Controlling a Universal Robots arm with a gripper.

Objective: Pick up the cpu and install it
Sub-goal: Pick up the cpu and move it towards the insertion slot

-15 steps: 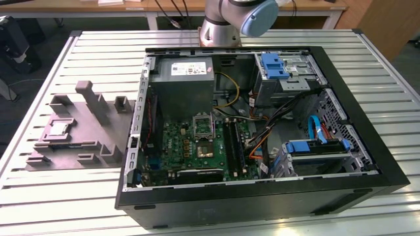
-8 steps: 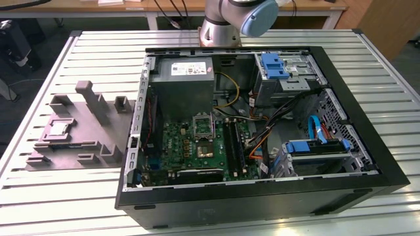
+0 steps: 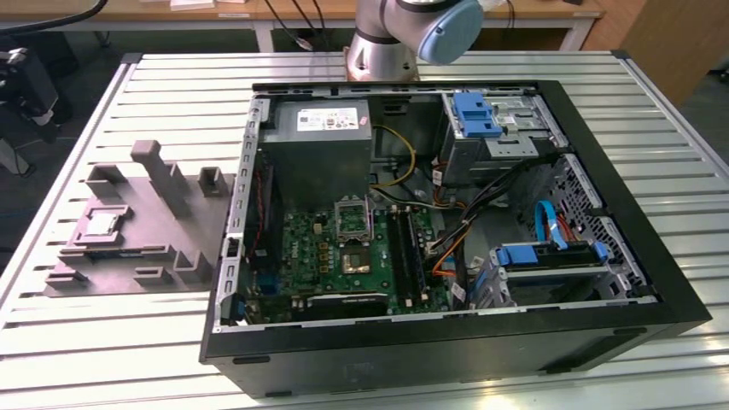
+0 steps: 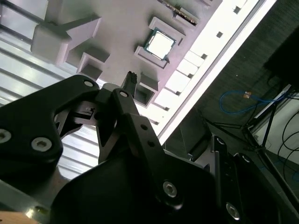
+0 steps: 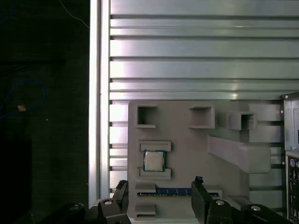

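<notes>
Cpu point(image 5: 153, 161) sat flat in its little slot on the grey tray point(image 5: 187, 149), on the tabletop point(image 5: 187, 56) beside the open computer case point(image 3: 456, 354). I saw my hand point(image 5: 161, 184) near it, fingers point(image 5: 201, 200) partly open, holding nothing, not touching it.

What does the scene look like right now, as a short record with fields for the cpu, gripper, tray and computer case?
computer case: open, green motherboard inside
tray: grey, on the slatted table, on the exterior view's left of the computer case
cpu: seated in a recess of the tray, not gripped
gripper: open, empty, above the tray
</notes>
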